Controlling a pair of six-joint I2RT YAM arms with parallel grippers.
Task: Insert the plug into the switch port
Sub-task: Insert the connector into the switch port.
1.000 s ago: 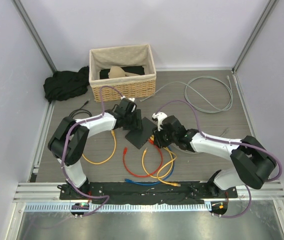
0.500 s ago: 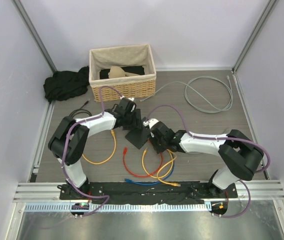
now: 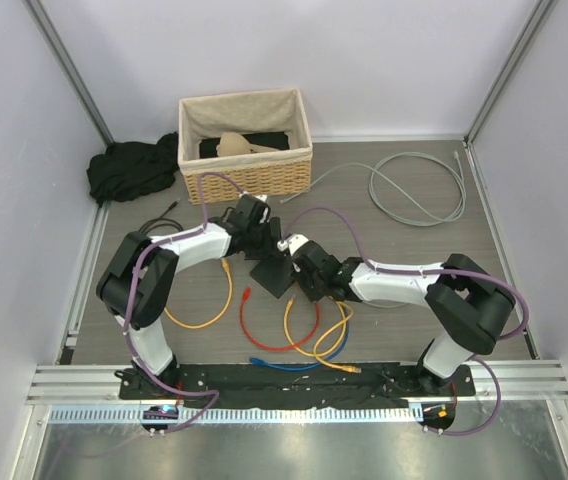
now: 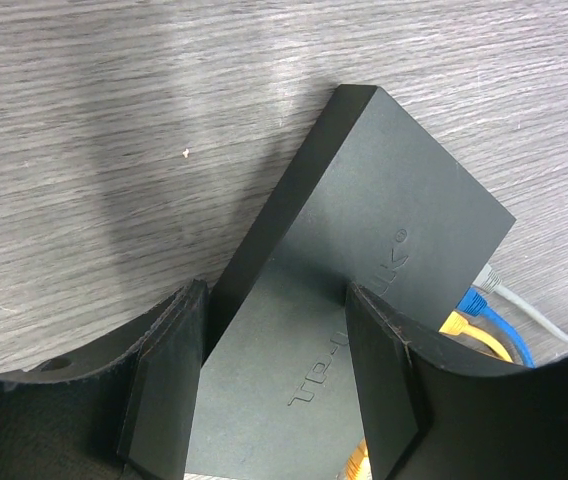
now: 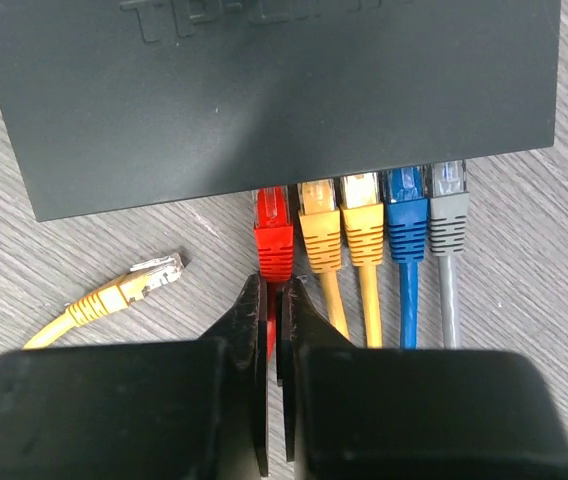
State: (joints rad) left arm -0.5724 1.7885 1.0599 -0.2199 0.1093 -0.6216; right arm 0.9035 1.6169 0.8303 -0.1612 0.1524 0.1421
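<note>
Where right fingers (image 5: pixel 252 335) pinch, red cable (image 5: pixel 271 335) half-hidden

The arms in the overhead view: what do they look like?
Both the left arm and right arm have white links between bulky black joints, with a purple cable looping along each. The left pincer and right pincer are black, two-fingered.

Matte dark-grey switch (image 5: pixel 264 90) with embossed lettering, one red plug (image 5: pixel 273 238), two yellow plugs (image 5: pixel 321 235), a blue plug (image 5: pixel 406 222) and a grey plug (image 5: pixel 450 218), grey wood-grain table (image 5: pixel 529 290), tan wicker basket (image 3: pixel 249 180) with cream lining at twelve o'clock.
</note>
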